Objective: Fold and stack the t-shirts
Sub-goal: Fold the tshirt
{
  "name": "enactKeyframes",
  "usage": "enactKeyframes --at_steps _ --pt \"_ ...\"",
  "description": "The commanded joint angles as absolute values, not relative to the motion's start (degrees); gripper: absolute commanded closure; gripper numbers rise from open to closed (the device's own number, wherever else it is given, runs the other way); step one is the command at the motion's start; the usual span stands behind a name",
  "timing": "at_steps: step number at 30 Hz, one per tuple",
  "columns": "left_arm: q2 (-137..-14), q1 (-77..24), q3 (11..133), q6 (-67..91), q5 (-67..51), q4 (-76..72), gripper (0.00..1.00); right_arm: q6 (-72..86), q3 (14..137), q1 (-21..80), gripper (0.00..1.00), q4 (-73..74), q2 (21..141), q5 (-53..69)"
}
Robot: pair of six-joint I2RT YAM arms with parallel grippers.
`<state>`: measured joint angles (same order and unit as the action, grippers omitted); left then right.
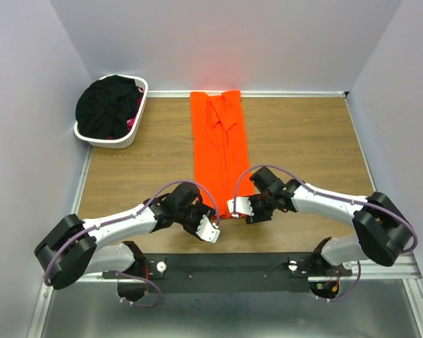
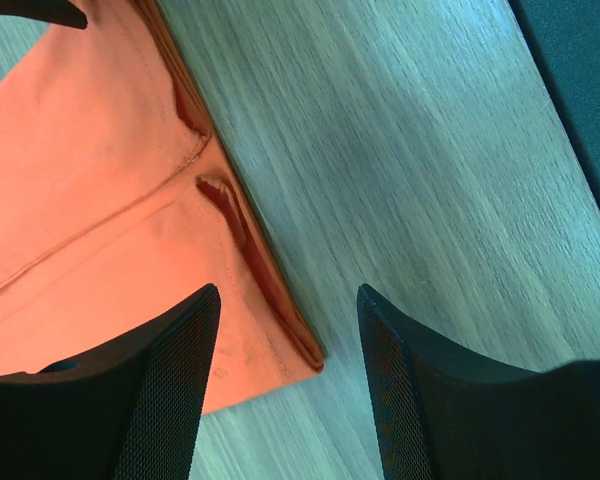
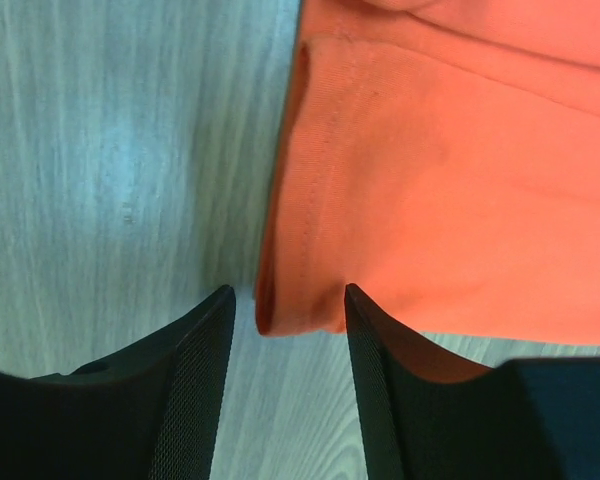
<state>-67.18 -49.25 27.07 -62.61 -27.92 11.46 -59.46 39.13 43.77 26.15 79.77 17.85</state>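
- The wood-grain worktop [image 1: 303, 141] has pale walls [image 1: 233, 42] on three sides.
- The orange t-shirt [image 1: 218, 151] lies as a long folded strip from mid far edge towards the near edge.
- The left gripper [image 2: 288, 295] and right gripper [image 3: 288, 292] each straddle a near corner of it, jaws apart, gripping nothing.
- A white basket [image 1: 142, 88] of black t-shirts [image 1: 107, 105] sits in the far left corner.

The left arm [image 1: 120, 224] and right arm [image 1: 324, 201] have white links, bulky black joints and looping purple cables [image 1: 197, 189]. Their black fingers [image 2: 170, 390] carry a fine mesh texture.
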Motion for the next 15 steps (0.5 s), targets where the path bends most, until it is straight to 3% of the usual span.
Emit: enactKeyframes --at_steps 1,9,15 --pt "-68.29 -49.57 26.98 -63.19 -27.69 10.28 0.35 -59.59 39.02 42.72 0.47 25.93 82.61 17.14" --pt "-73.2 -49.57 28.83 -63.19 -27.69 10.63 0.35 -58.97 39.03 42.28 0.66 25.93 86.31 17.93" --pt "-75.32 -49.57 29.09 -63.19 -27.69 10.63 0.35 -59.06 38.67 42.19 0.75 25.84 87.36 17.93"
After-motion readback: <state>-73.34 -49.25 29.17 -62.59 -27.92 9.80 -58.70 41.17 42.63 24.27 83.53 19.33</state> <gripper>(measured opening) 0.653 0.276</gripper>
